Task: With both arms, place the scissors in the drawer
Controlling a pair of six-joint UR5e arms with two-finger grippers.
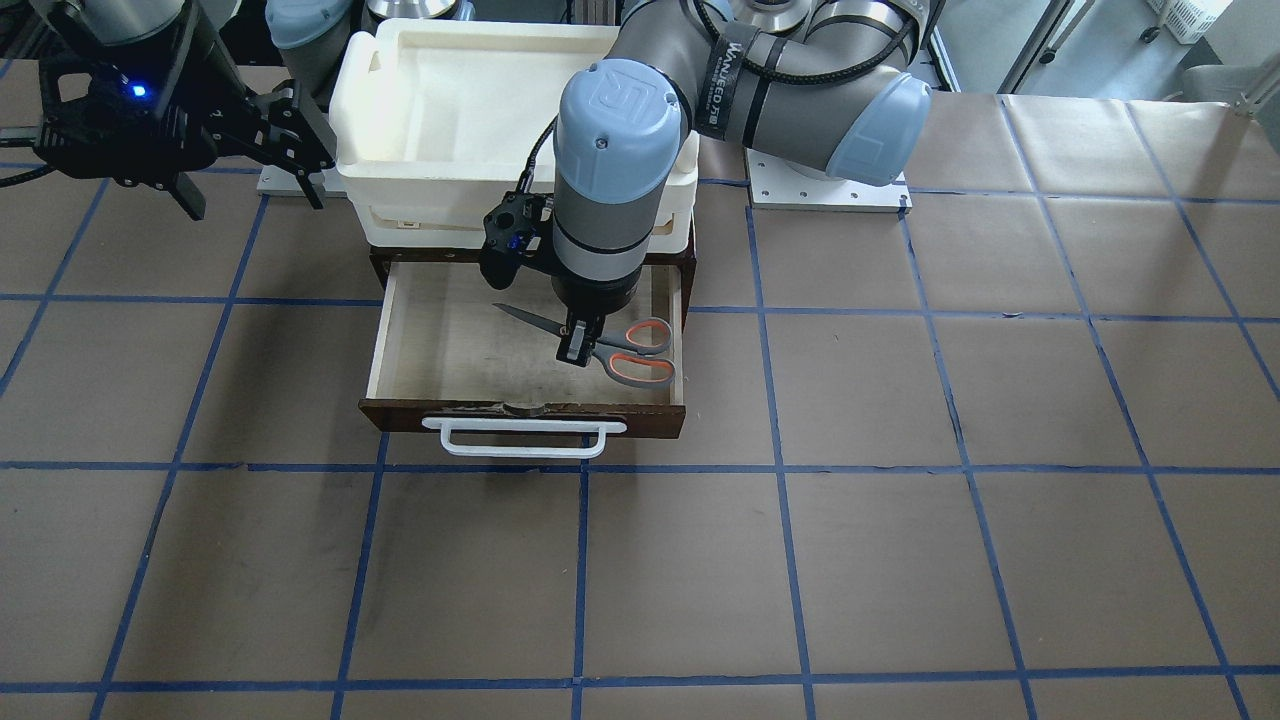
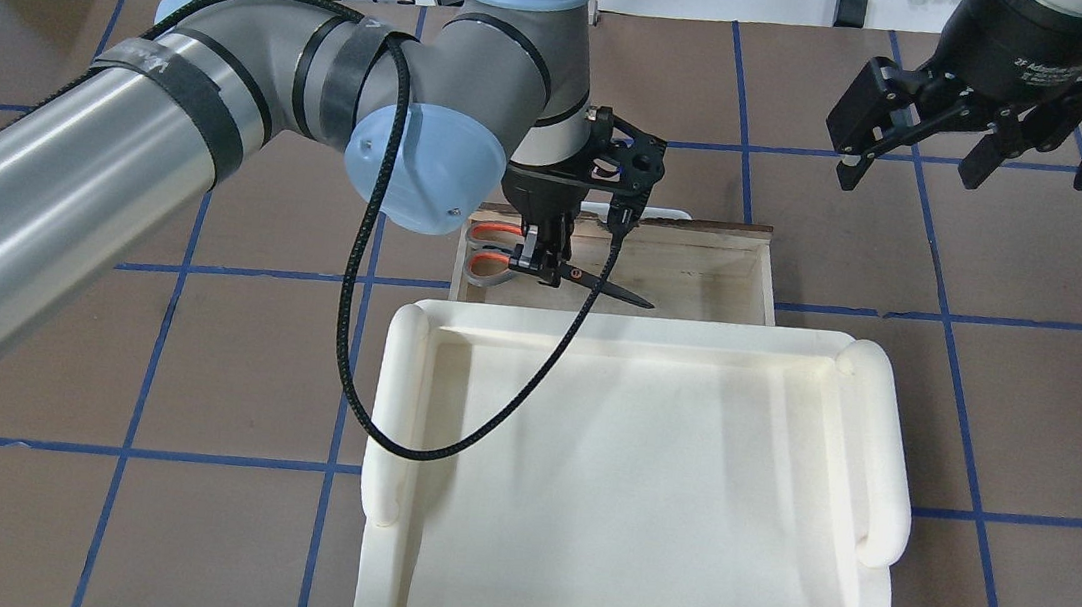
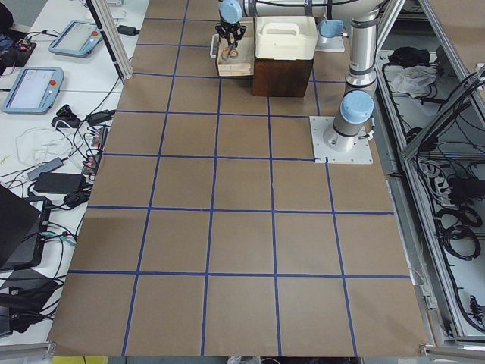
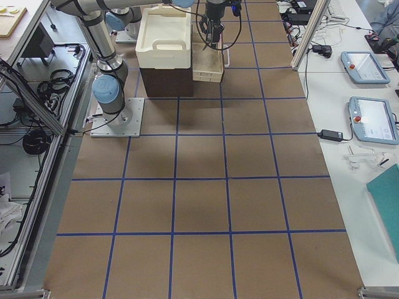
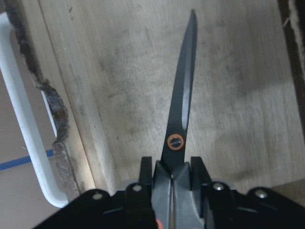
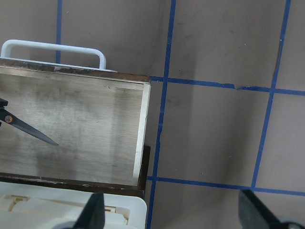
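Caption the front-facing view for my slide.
Left hand grips the scissors within the open drawer while the right hand hangs open beside the white tray.

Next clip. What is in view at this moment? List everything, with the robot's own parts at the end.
scissors: one, grey blades, orange-lined handles, inside the open drawer, gripped near the pivot
drawer: one, dark brown front, pale wood inside, pulled open
tray: one, white, on top of the cabinet
cabinet: one, dark brown, under the tray
table: one, brown with a blue tape grid
tablet-like devices: two, grey-blue, on the side bench
left gripper: black, shut on the scissors
right gripper: black, open, raised beside the drawer
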